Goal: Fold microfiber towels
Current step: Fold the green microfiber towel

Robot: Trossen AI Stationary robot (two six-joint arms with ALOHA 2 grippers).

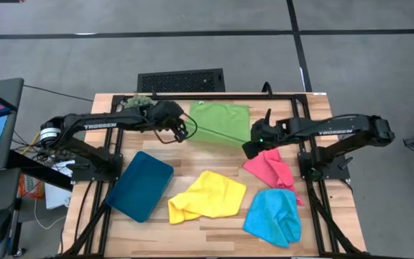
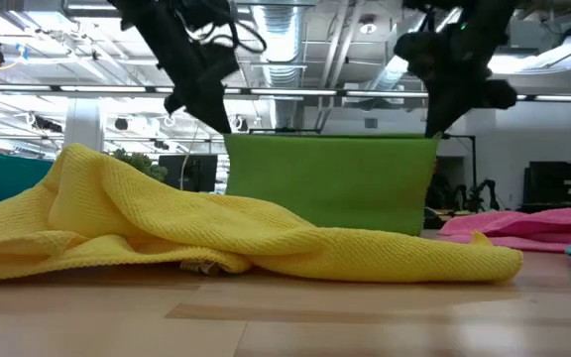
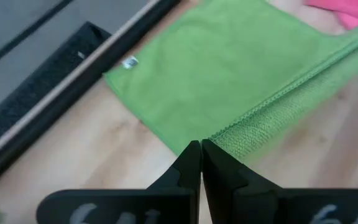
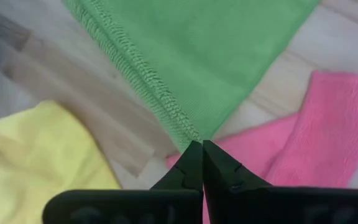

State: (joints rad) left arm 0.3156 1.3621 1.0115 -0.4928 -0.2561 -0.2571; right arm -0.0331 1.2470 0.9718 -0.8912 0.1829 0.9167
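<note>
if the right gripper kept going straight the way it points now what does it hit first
Probably the green towel itself: the right gripper is shut on its corner, and the cloth stretches on ahead of the fingertips. The wooden table lies just beneath; depth is unclear.

The green towel (image 1: pixel 220 122) is lying toward twelve o'clock, its near edge hanging lifted and taut. The yellow towel (image 1: pixel 207 196) is sitting crumpled near six o'clock, the pink towel (image 1: pixel 270 167) rumpled toward three, the light blue towel (image 1: pixel 274 215) bunched toward five
</note>
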